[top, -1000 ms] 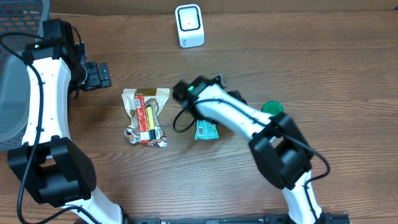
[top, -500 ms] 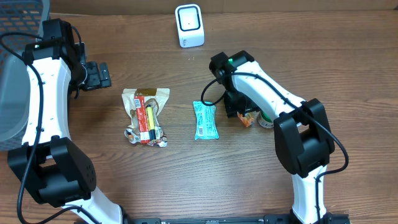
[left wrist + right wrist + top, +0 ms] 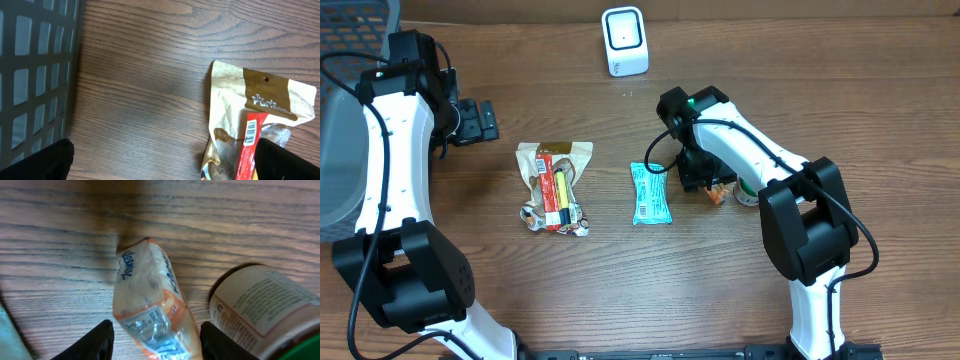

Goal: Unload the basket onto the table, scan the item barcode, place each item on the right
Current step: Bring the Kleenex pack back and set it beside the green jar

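Note:
A small orange and clear packet (image 3: 148,305) lies on the wood table, also seen as the orange packet (image 3: 719,192) in the overhead view. My right gripper (image 3: 156,342) reaches down over it, open, one finger on each side with a thin gap to the wrapper. The white barcode scanner (image 3: 624,41) stands at the back centre. My left gripper (image 3: 483,121) hovers far left, wide open and holding nothing; in its wrist view the left gripper (image 3: 162,162) is over bare wood beside a tan pouch (image 3: 250,100).
A green-lidded can (image 3: 265,312) stands right next to the orange packet, close to my right finger. A teal packet (image 3: 650,194) lies mid-table. The tan pouch (image 3: 553,165) has a red bar (image 3: 548,190) on it. A grey basket (image 3: 35,75) fills the far left.
My right arm swung right from over the teal packet to the orange packet by the can, and its jaws narrowed. The left arm has not moved.

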`<act>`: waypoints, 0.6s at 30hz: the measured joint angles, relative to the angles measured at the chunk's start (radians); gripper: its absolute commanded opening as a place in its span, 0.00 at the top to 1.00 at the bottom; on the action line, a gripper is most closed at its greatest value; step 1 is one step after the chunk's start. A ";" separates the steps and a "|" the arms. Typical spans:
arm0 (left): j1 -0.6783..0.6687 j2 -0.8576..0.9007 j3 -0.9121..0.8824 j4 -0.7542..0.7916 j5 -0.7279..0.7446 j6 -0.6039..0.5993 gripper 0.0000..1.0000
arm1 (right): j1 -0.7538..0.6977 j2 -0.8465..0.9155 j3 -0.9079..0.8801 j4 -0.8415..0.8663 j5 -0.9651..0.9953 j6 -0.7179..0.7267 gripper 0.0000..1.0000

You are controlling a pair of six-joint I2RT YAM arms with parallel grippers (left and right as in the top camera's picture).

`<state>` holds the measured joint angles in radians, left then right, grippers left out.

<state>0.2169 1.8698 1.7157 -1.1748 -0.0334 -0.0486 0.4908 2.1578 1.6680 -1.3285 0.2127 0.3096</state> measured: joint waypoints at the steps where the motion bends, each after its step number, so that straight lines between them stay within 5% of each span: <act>1: 0.000 0.000 0.000 0.000 0.000 0.000 0.00 | 0.000 0.000 -0.006 0.003 0.000 0.000 0.47; 4: 0.000 0.000 0.000 0.000 0.000 0.000 0.00 | 0.000 0.000 -0.021 0.008 0.000 -0.003 0.54; 10: 0.000 0.000 0.000 0.000 0.000 0.000 0.00 | 0.000 0.000 -0.024 0.018 -0.004 0.002 0.85; 14: 0.000 0.000 0.000 0.000 0.000 0.000 0.00 | 0.000 0.000 -0.025 0.025 -0.005 -0.001 0.69; 18: 0.000 0.000 0.000 0.000 0.000 0.000 0.00 | 0.000 0.000 -0.025 0.050 -0.034 0.004 0.64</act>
<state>0.2169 1.8698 1.7157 -1.1748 -0.0334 -0.0486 0.4908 2.1578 1.6428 -1.2781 0.1787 0.3134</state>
